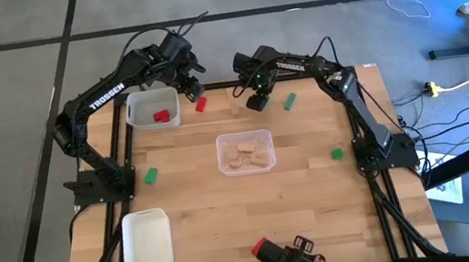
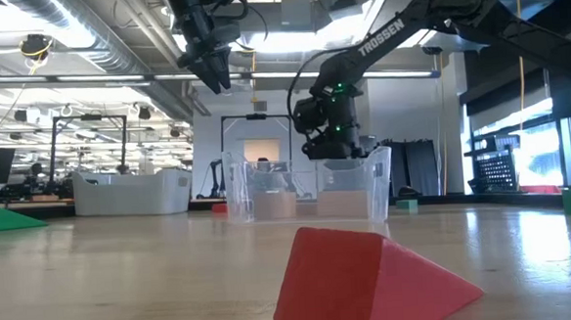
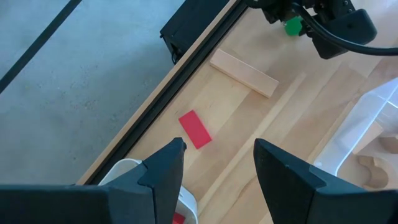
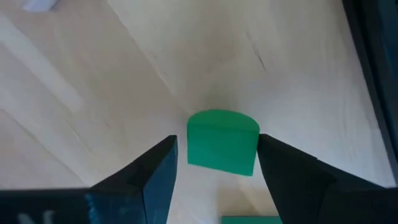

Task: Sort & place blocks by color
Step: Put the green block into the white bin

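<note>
My right gripper [image 1: 256, 102] points down at the table's far middle, open, with a green half-round block [image 4: 222, 142] lying on the table between its fingers, which stand close on either side. My left gripper [image 1: 188, 80] hangs open and empty, raised just right of the far-left white tray [image 1: 140, 101], which holds a red block [image 1: 161, 116]. On the table by that tray lie a flat red block [image 3: 195, 129] and a light-wood bar [image 3: 244, 73]. Another green block [image 1: 290, 100] lies right of my right gripper.
A clear tray [image 1: 220, 142] at the centre holds light-wood blocks [image 1: 247, 154]. A second white tray [image 1: 146, 242] sits near left. Green blocks lie at the left [image 1: 151, 175] and right [image 1: 337, 153]. A red wedge [image 2: 370, 278] lies at the near edge.
</note>
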`<move>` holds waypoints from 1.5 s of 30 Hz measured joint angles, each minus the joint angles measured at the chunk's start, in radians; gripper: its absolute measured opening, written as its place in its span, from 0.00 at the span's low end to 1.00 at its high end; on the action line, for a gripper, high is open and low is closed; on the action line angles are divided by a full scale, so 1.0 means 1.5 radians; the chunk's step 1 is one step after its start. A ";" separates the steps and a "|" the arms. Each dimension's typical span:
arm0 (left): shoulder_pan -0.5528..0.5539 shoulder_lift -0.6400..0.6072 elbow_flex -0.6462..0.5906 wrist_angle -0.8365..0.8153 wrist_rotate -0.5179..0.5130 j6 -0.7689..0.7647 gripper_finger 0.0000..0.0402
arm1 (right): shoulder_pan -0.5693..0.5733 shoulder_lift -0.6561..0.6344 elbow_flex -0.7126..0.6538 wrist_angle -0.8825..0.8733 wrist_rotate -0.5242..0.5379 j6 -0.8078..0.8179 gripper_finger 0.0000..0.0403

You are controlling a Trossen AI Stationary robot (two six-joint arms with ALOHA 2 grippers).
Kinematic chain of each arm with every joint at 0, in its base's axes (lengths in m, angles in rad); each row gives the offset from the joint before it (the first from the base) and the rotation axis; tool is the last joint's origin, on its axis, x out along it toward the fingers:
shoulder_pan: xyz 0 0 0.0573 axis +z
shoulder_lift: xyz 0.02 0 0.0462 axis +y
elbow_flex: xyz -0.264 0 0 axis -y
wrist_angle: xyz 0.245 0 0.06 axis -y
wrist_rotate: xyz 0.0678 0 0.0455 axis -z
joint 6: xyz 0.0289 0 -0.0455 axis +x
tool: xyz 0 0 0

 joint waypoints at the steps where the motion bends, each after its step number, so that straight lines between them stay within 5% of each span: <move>1: 0.000 0.000 0.000 0.000 0.000 0.000 0.46 | 0.000 0.000 0.000 0.001 0.000 0.000 0.55; 30: 0.000 0.000 0.000 0.000 0.003 0.000 0.46 | 0.002 0.044 0.002 -0.008 0.029 0.000 0.55; 37: 0.000 0.000 0.000 0.000 0.005 0.000 0.46 | 0.003 0.045 0.002 -0.004 0.031 0.001 0.43; 45: 0.000 0.000 0.000 0.000 0.005 0.001 0.46 | 0.003 0.047 0.008 -0.010 0.033 -0.005 0.43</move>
